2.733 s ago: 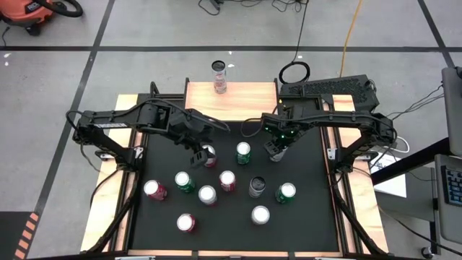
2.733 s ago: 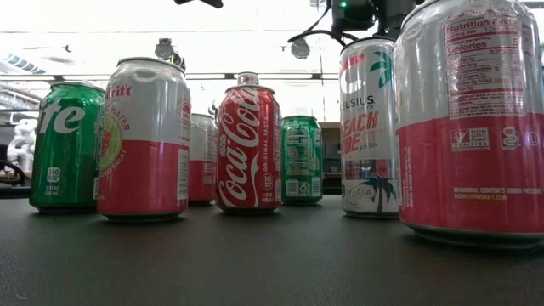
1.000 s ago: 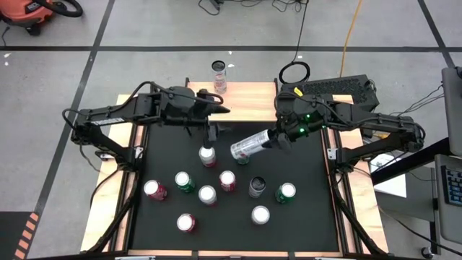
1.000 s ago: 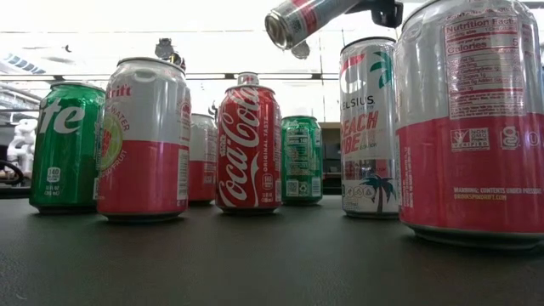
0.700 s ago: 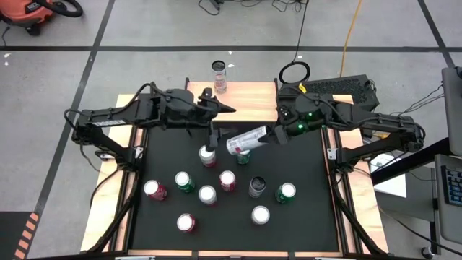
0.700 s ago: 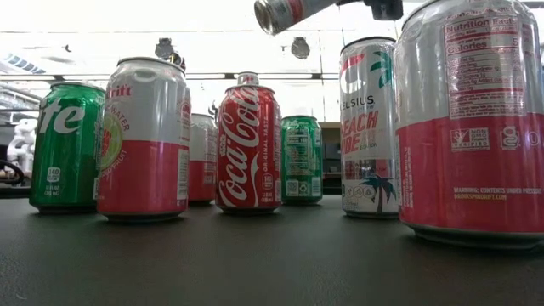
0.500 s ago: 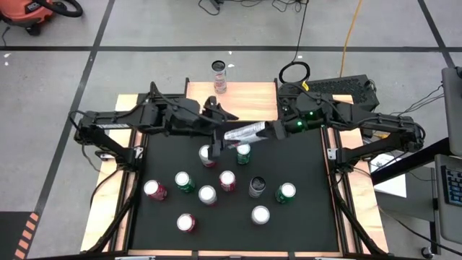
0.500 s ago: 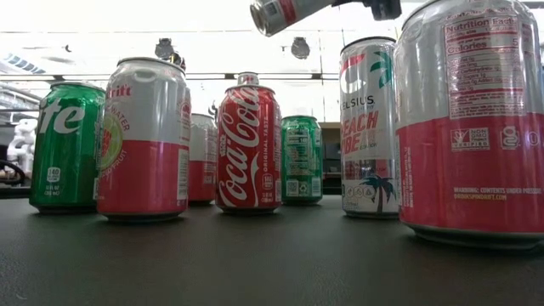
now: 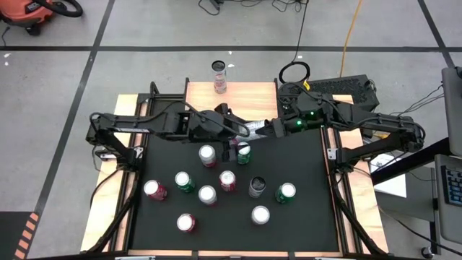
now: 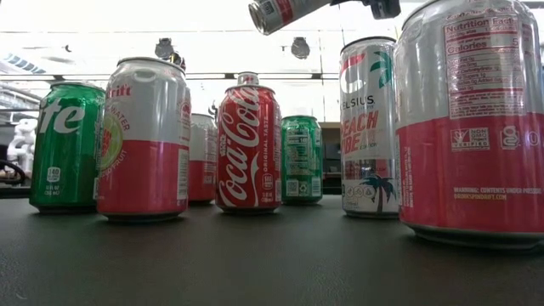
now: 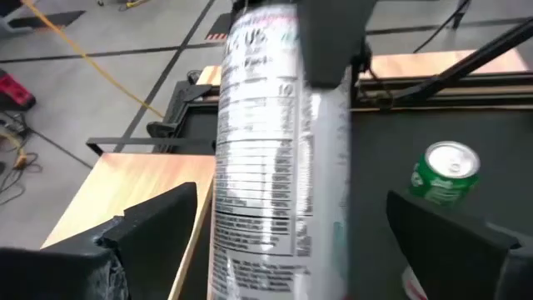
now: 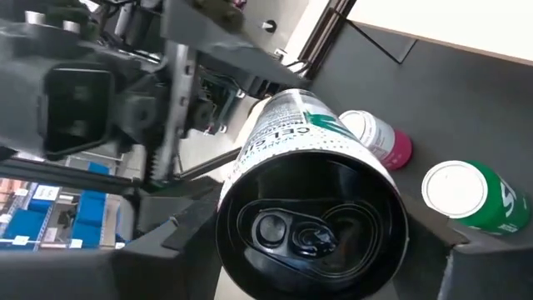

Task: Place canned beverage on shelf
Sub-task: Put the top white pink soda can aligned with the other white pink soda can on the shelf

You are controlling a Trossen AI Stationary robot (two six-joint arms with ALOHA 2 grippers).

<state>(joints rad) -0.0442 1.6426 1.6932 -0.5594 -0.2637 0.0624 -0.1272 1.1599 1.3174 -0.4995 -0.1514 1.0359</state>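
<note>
My right gripper (image 9: 266,128) is shut on a slim white-and-silver canned beverage (image 9: 249,130) and carries it nearly level above the black mat, its free end toward the table's left. My left gripper (image 9: 234,134) is open. Its two fingers (image 11: 158,229) stand on either side of the can's body (image 11: 266,167), apart from it. The shelf (image 9: 245,101), a light-wood board, stands at the table's far edge. Another can (image 9: 219,76) stands upright at the shelf's far rim. My right gripper pinches the can between its two fingers, on the side walls just behind the pull-tab end (image 12: 312,225). The fingers come level from the table's right and lie along the can. The can is lifted clear, its free end (image 10: 265,14) dipping a little.
Several cans stand upright on the black mat (image 9: 303,188); a green one (image 9: 244,152) and a silver-topped one (image 9: 208,153) stand right below the held can. Light-wood strips (image 9: 108,209) line both sides. A dark keyboard (image 9: 332,88) lies at the far right.
My left gripper has gone toward the table's right and down, until its fingers flank the held can. My right gripper has rolled where it is. The can has swung toward the far edge, from slanting toward the near left to lying across the table.
</note>
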